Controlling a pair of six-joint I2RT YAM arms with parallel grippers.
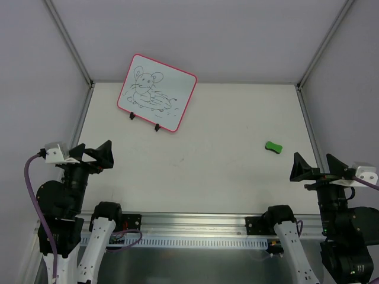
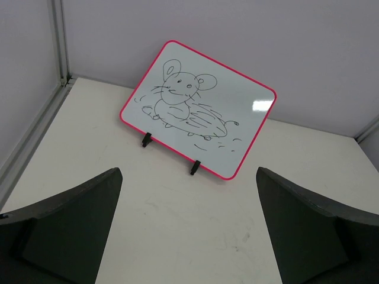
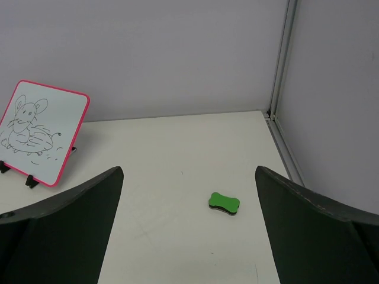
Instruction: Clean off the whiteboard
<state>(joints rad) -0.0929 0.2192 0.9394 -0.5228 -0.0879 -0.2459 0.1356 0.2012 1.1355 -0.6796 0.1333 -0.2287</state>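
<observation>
The whiteboard (image 1: pixel 156 92), white with a pink-red rim and a black mouse drawing, leans tilted on a black-footed stand at the back left of the table. It also shows in the left wrist view (image 2: pixel 198 109) and the right wrist view (image 3: pixel 41 132). A small green eraser (image 1: pixel 273 147) lies flat on the table at the right, also in the right wrist view (image 3: pixel 224 203). My left gripper (image 1: pixel 95 154) is open and empty, well in front of the board. My right gripper (image 1: pixel 314 168) is open and empty, a little nearer than the eraser and to its right.
The stand's two black feet (image 2: pixel 170 154) rest on the table in front of the board. Grey walls with metal corner posts (image 1: pixel 68 38) enclose the table on three sides. A metal rail (image 1: pixel 195 228) runs along the near edge between the arm bases.
</observation>
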